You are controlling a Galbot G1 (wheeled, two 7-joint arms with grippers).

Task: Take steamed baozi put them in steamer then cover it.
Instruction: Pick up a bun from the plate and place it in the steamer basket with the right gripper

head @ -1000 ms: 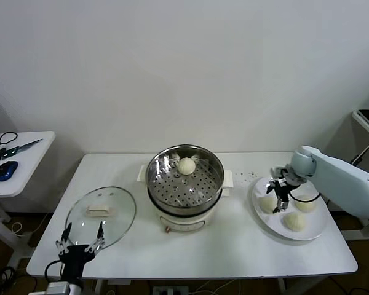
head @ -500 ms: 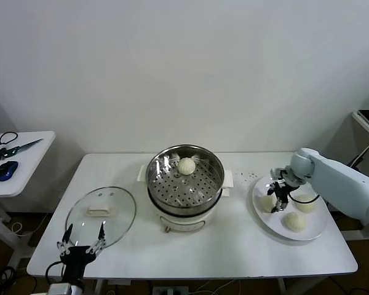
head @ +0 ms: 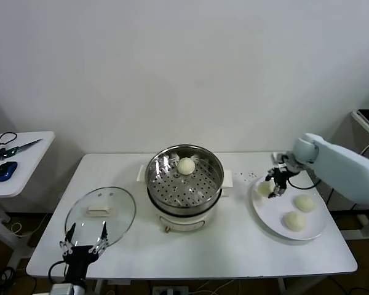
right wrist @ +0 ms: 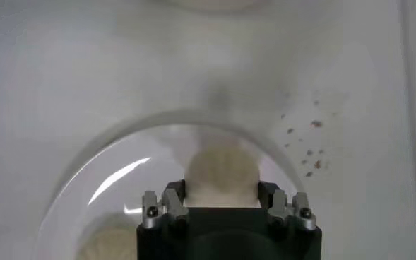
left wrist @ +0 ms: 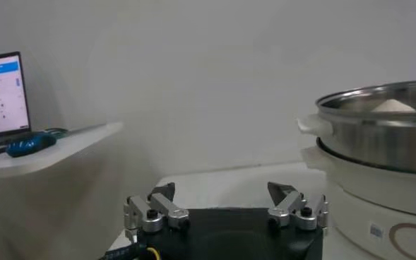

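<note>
From the head view, the right gripper hangs over the near-steamer edge of the white plate, its fingers pinching one steamed baozi that looks lifted just off the plate. Two more buns lie on the plate, and a fourth bun already sits on the perforated floor of the steamer, toward its far side. The cover rests flat on the surface to the left of the cooker, with the left gripper parked at the surface's front edge just beside it, fingers spread and empty.

In the left wrist view, that gripper's two fingers stand well apart with nothing between them, and the steamer rises nearby.

In the right wrist view, the baozi sits squeezed between the right fingers, above the plate's rim, with dark specks scattered on the surface beyond.

The likely trouble is the soft dough: too hard a pinch could dent or tear it, too light a one could let it slip on the way across. Carried low, it might also clip the steamer's steel rim.
</note>
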